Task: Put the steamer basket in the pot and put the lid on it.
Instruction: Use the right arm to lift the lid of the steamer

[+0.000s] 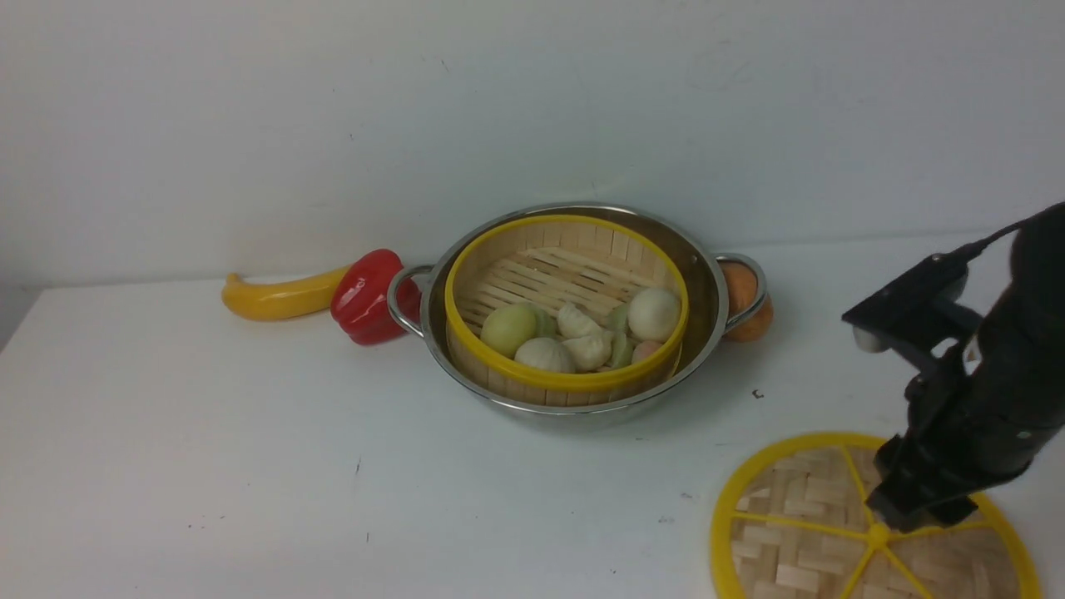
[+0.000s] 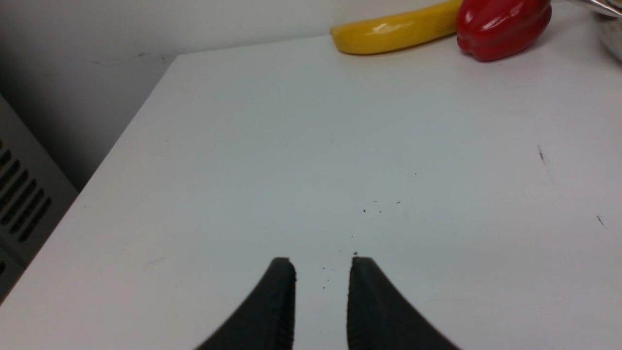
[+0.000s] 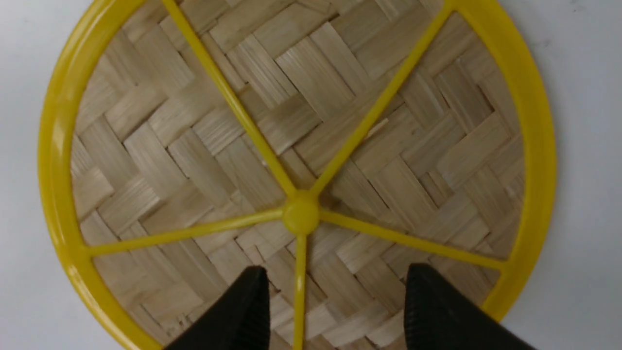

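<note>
At the middle of the table [image 1: 250, 466], toward its far side, the steamer basket [image 1: 566, 382] is already seated in the pot [image 1: 705, 287], with dumplings [image 1: 582, 333] inside it. The lid [image 1: 799, 507] is lying flat at the near right, well apart from the pot, so the lid step is judged to be in hand. The right gripper [image 1: 915, 512] is pointed steeply down close over the lid, its jaws spread wide to either side of one spoke [image 3: 300, 272], just short of the knob [image 3: 301, 214]; nothing is gripped. A pinch there is called for next, then a lift and a carry left and farther onto the basket. The left gripper [image 2: 322, 265] is held over the table at the left, its jaws slightly parted and empty.
</note>
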Tool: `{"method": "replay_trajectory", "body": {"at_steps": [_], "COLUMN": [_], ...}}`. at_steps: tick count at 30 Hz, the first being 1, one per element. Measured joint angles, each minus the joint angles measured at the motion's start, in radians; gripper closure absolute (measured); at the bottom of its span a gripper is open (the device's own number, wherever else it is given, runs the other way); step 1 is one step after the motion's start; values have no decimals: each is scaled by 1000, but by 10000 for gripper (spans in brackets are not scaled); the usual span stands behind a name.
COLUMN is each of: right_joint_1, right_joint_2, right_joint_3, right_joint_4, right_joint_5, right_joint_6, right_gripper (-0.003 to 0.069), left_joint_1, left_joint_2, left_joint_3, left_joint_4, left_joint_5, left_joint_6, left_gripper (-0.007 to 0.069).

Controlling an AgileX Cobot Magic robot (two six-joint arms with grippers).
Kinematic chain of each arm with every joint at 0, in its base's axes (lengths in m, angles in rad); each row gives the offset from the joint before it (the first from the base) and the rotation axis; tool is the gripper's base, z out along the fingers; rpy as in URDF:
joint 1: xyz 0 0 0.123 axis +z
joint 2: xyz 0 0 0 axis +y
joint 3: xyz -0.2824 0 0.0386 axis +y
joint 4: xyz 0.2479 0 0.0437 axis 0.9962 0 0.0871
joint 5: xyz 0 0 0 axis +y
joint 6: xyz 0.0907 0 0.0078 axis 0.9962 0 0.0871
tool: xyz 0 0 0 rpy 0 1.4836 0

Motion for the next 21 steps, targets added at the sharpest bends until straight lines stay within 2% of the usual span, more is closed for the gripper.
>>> {"method": "replay_trajectory", "body": {"at_steps": [6,13,21], "right_joint_1": [13,13,13], "right_joint_2": [82,120,140], "right_joint_3": [-6,-6,-7], "right_joint_4": [0,0,6], "right_joint_5": [-37,-63,-70], "right_joint_6": [8,9,11], "right_gripper": [298,362,377], "left_joint_1": [0,0,0], "left_joint_2": [0,0,0], "left_joint_3": [0,0,0], "left_joint_4": [0,0,0], "left_joint_5": [0,0,0], "left_joint_6": [0,0,0], "left_gripper": [468,468,468]}}
